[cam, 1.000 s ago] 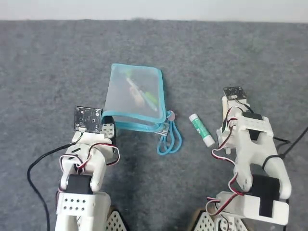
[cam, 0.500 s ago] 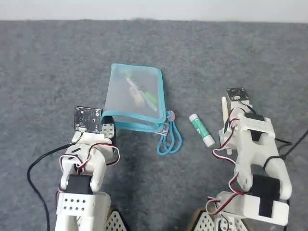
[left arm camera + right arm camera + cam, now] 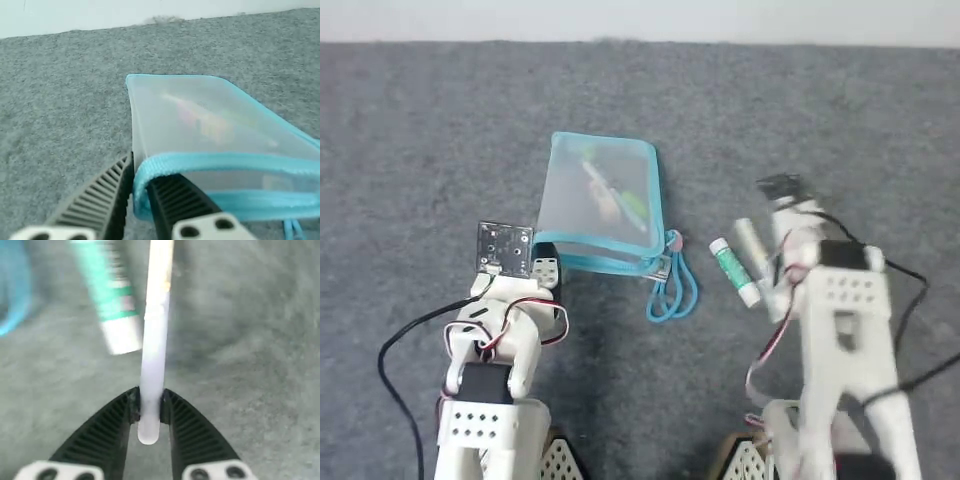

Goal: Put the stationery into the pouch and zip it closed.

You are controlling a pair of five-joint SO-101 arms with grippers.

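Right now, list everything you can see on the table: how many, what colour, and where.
pouch: one, translucent with blue trim, mid-table
stationery: several pieces, orange and green among them, inside the pouch; exact count unclear
cord loop: one, blue, at the pouch's corner nearest the glue stick
glue stick: one, green and white, lying on the mat between the pouch and the right arm
pen: one, white, held in the right pincer beside the glue stick
mat: one, grey, covering the table
left pincer: one, black fingers, shut on the pouch's near edge
right pincer: one, black fingers, shut on the pen
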